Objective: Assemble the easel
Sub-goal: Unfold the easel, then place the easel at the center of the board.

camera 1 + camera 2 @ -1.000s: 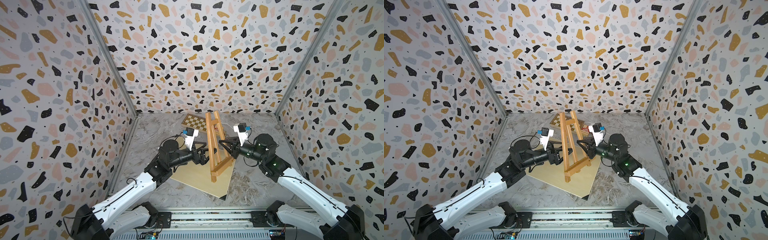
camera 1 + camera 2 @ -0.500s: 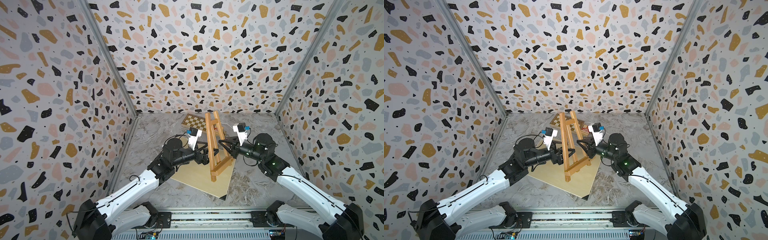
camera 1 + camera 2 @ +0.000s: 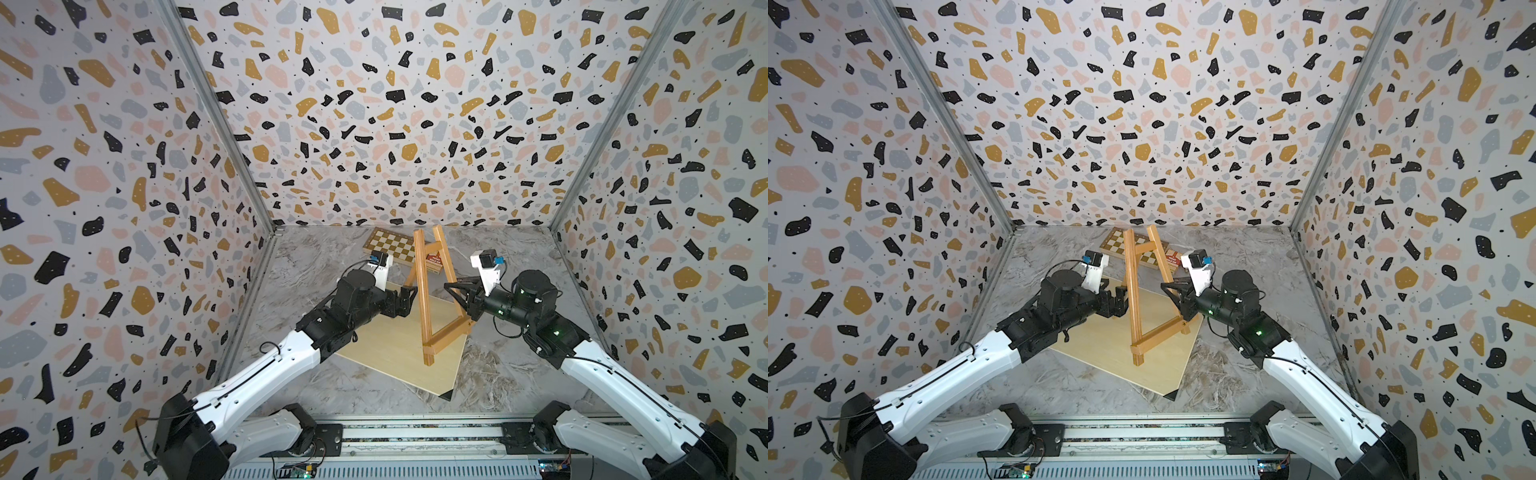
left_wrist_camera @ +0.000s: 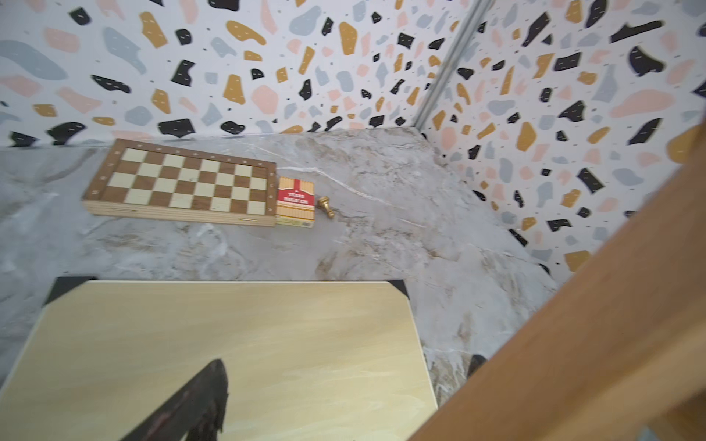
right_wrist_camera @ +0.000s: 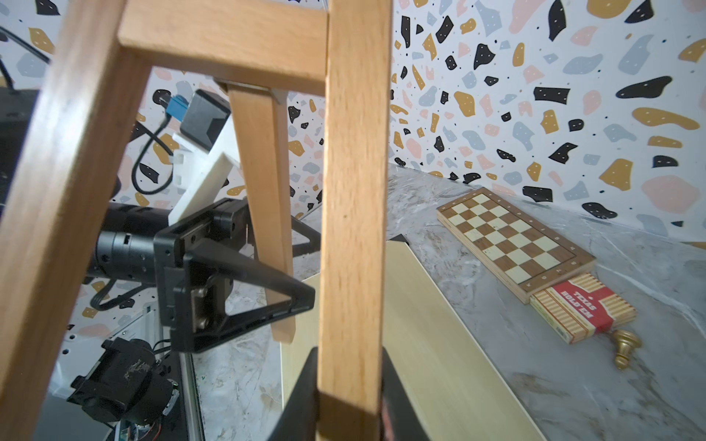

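The honey-brown easel (image 3: 424, 299) (image 3: 1133, 291) is held up above the pale board (image 3: 395, 353) in both top views. My right gripper (image 3: 455, 298) (image 3: 1173, 296) (image 5: 349, 382) is shut on the easel's right front slat (image 5: 355, 191), low down. My left gripper (image 3: 406, 300) (image 3: 1119, 301) (image 4: 347, 364) is open at the easel's left side. In the right wrist view the rear leg (image 5: 263, 210) runs between its two fingers (image 5: 267, 290). A broad easel slat (image 4: 592, 343) fills one side of the left wrist view and hides most of one finger.
A folded checkered chessboard (image 3: 390, 246) (image 4: 183, 183) lies at the back of the marble table. Beside it are a red card box (image 4: 296, 200) (image 5: 584, 309) and a small gold chess piece (image 4: 325, 206) (image 5: 624, 349). Patterned walls close three sides.
My left arm has reached further in, bringing its open gripper up to the easel's rear leg. The right gripper and the easel have barely moved.
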`<state>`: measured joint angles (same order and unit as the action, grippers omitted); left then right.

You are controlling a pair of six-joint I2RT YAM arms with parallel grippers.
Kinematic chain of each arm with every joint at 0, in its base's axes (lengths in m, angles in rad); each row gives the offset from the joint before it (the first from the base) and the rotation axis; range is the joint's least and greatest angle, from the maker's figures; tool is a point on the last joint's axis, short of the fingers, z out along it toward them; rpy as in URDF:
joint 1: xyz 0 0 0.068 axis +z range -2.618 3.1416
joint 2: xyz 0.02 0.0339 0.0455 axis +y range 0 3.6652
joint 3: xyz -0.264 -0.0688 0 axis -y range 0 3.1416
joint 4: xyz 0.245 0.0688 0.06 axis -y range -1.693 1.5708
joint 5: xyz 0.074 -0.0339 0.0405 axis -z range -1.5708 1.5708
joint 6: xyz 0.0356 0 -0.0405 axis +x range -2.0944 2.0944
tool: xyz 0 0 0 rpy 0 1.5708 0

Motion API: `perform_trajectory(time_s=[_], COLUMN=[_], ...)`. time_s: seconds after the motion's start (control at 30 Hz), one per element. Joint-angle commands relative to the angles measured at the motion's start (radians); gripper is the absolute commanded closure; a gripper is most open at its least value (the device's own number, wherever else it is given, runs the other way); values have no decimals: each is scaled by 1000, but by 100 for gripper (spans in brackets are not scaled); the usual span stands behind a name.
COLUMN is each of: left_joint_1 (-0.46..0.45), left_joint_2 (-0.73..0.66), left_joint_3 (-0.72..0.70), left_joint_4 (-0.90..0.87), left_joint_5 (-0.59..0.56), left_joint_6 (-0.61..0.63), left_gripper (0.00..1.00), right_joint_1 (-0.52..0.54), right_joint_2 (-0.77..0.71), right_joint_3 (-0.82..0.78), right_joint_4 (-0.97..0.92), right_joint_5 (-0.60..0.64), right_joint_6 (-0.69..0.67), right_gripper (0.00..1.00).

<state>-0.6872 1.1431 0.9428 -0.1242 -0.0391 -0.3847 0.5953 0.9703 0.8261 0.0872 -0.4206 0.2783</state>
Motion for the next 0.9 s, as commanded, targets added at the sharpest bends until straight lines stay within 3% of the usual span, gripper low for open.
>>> perform_trajectory(time_s=[0.0,0.17,0.27,0.37,0.63,0.7,0.87], left_joint_1=[40,48,48,48,48,48,48], left_joint_2=[25,53,38,2,-67,-71,-41], left_joint_3=[52,83,51,-5,-52,-61,-41], left_joint_4=[-44,-51,-27,6,-83,-72,-69], left_joint_5=[-146,-80,21,122,75,58,36], left_joint_6=[20,-2,-11,-14,-95,-102,-110], left_gripper=[5,3,1,1,1,1,1], right_joint_1=[7,5,-13,-52,-168,-202,-296], right_joint_2=[-63,-58,-26,16,114,168,299], right_joint_3=[22,16,32,53,-21,-33,-40], right_joint_4=[-34,-34,-8,-5,174,217,290], right_joint_5=[-14,89,130,259,698,747,738], right_joint_6=[-29,-16,-4,31,-6,-28,-40], right_gripper=[100,100,100,100,100,100,100])
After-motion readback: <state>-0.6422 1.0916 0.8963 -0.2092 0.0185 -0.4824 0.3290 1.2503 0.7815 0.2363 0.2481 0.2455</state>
